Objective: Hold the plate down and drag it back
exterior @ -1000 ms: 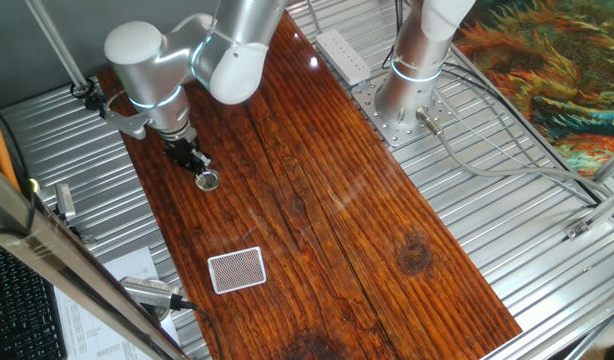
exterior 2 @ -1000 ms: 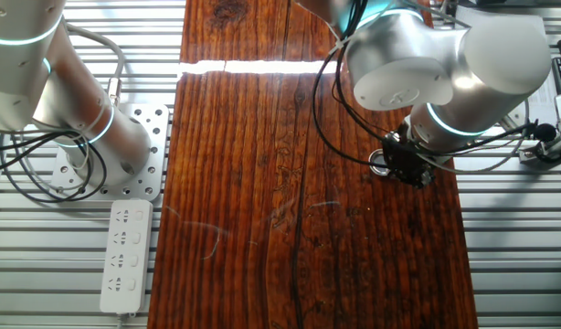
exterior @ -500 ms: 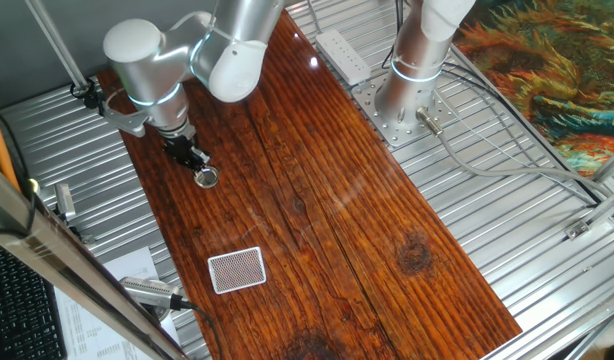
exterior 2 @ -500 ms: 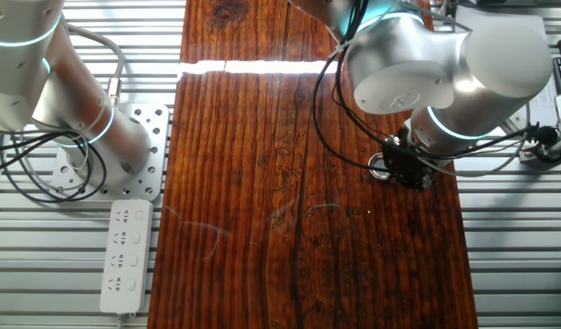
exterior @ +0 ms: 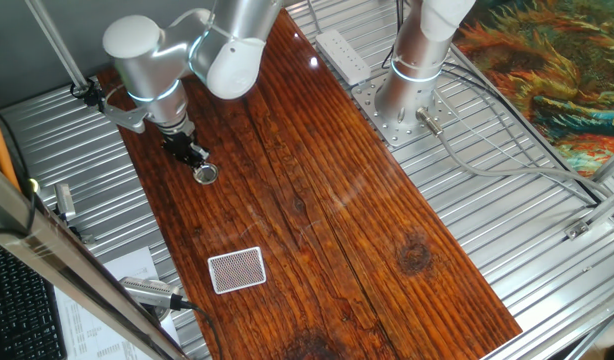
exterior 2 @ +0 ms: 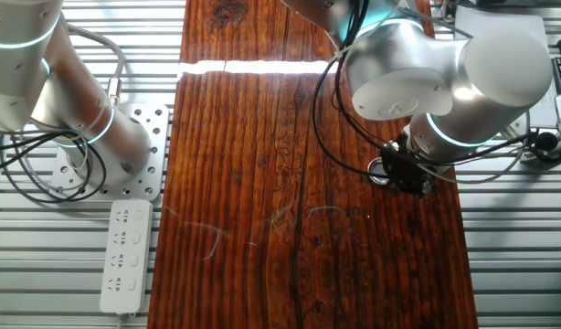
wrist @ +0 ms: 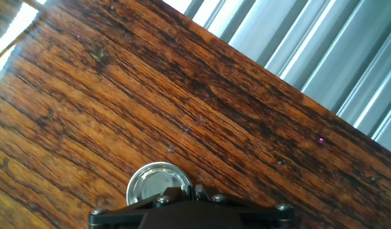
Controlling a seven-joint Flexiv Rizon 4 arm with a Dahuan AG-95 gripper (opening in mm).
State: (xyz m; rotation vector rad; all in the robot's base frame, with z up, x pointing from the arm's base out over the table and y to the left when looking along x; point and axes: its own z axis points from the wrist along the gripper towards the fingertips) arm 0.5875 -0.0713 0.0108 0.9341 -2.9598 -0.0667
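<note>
The plate (exterior: 204,174) is a small shiny silver disc on the wooden table (exterior: 327,200), near its left edge. My gripper (exterior: 194,160) stands right over it with its fingers together, the tips resting on the plate's near rim. In the hand view the plate (wrist: 152,183) lies just left of the closed fingertips (wrist: 173,193), partly covered by them. In the other fixed view my gripper (exterior 2: 401,170) hides the right part of the plate (exterior 2: 378,171); its left part shows.
A white card with a red cross-hatch pattern (exterior: 236,269) lies nearer the front of the table. A second arm's base (exterior: 405,95) and a power strip (exterior: 344,54) sit at the back right. Ribbed metal (wrist: 323,57) borders the table edge close to the plate.
My gripper and the plate under it have shifted together a short way toward the back of the table. The card has not moved.
</note>
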